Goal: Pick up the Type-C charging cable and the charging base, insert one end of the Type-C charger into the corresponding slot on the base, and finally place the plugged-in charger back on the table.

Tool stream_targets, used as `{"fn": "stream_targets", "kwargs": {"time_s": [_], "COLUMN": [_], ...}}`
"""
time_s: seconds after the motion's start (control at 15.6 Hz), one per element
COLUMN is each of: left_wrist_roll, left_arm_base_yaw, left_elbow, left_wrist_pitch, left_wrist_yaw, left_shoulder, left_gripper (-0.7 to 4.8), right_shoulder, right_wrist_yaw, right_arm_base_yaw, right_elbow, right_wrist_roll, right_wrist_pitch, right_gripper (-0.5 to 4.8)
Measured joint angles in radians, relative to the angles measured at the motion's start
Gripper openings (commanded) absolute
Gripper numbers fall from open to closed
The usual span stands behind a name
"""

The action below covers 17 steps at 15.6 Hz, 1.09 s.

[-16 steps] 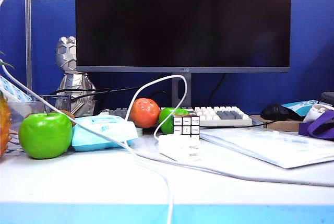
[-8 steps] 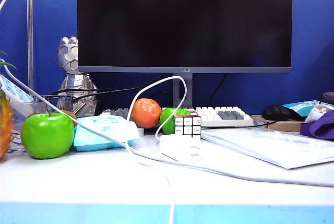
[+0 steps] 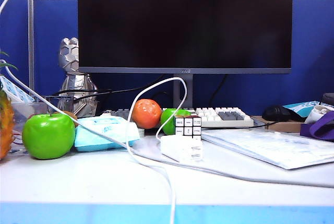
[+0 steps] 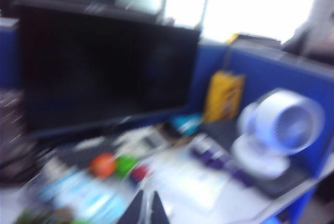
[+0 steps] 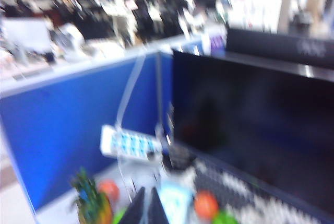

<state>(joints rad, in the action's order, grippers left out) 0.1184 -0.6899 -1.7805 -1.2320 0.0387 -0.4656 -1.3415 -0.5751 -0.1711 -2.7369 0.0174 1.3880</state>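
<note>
The base [image 3: 181, 148] sits on the table [image 3: 78, 182] at centre frame in the exterior view, just before the cube [image 3: 187, 126]. The cable [image 3: 156, 85] arches above it and trails toward the lower edge.

Both hands, left [image 4: 145, 208] and right [image 5: 146, 205], are clenched and empty, well above the table and pointing roughly level. Neither looks clearly nearer.

charging base [image 3: 181, 147] before puzzle cube [image 3: 187, 125], on table [image 3: 104, 182]

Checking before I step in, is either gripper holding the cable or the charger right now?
Neither. The left gripper and right gripper are shut on nothing, raised above the desk; the charging base sits on the table.
</note>
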Motion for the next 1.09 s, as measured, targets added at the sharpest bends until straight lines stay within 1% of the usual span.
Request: {"fn": "stream_targets", "kwargs": {"time_s": [0.06,0.13,0.26,0.32,0.39,0.51,0.64,0.71,0.77,0.9,0.96,1.09], "left_wrist_roll": [-0.014,-0.049,-0.078,-0.080,-0.081,-0.079,-0.077,-0.076,-0.076,-0.073,-0.049,-0.036], "left_arm_base_yaw": [0.000,0.000,0.000,0.000,0.000,0.000,0.000,0.000,0.000,0.000,0.000,0.000], "left_elbow": [0.007,0.044,0.132,0.190,0.280,0.448,0.606,0.711,0.789,0.909,0.997,1.115], "left_wrist_pitch": [-0.021,-0.020,0.020,0.068,0.151,0.325,0.467,0.543,0.593,0.693,0.797,0.877], "left_wrist_yaw": [0.034,0.068,0.078,0.077,0.063,-0.001,-0.013,-0.013,-0.013,-0.013,-0.014,-0.020], "left_shoulder": [-0.002,-0.002,-0.002,-0.002,-0.006,-0.005,-0.009,-0.007,-0.008,-0.009,-0.007,-0.009], "left_gripper": [0.21,0.21,0.21,0.21,0.21,0.21,0.21,0.21,0.21,0.21,0.21,0.21], "right_shoulder": [0.003,0.007,0.027,0.051,0.090,0.151,0.238,0.332,0.403,0.539,0.650,0.790], "right_wrist_yaw": [0.006,0.016,0.024,0.027,0.033,0.073,0.083,0.085,0.086,0.109,0.142,0.208], "right_arm_base_yaw": [0.000,0.000,0.000,0.000,0.000,0.000,0.000,0.000,0.000,0.000,0.000,0.000], "right_elbow": [0.063,0.143,0.301,0.391,0.504,0.682,0.895,1.054,1.168,1.393,1.580,1.812], "right_wrist_roll": [-0.012,-0.016,-0.038,-0.046,-0.054,-0.076,-0.084,-0.085,-0.086,-0.089,-0.089,-0.069], "right_wrist_pitch": [0.001,0.002,0.001,0.002,-0.003,-0.040,-0.163,-0.277,-0.367,-0.567,-0.695,-0.788], "right_gripper": [-0.05,-0.06,-0.05,-0.05,-0.06,-0.06,-0.06,-0.06,-0.06,-0.06,-0.06,-0.05]}}
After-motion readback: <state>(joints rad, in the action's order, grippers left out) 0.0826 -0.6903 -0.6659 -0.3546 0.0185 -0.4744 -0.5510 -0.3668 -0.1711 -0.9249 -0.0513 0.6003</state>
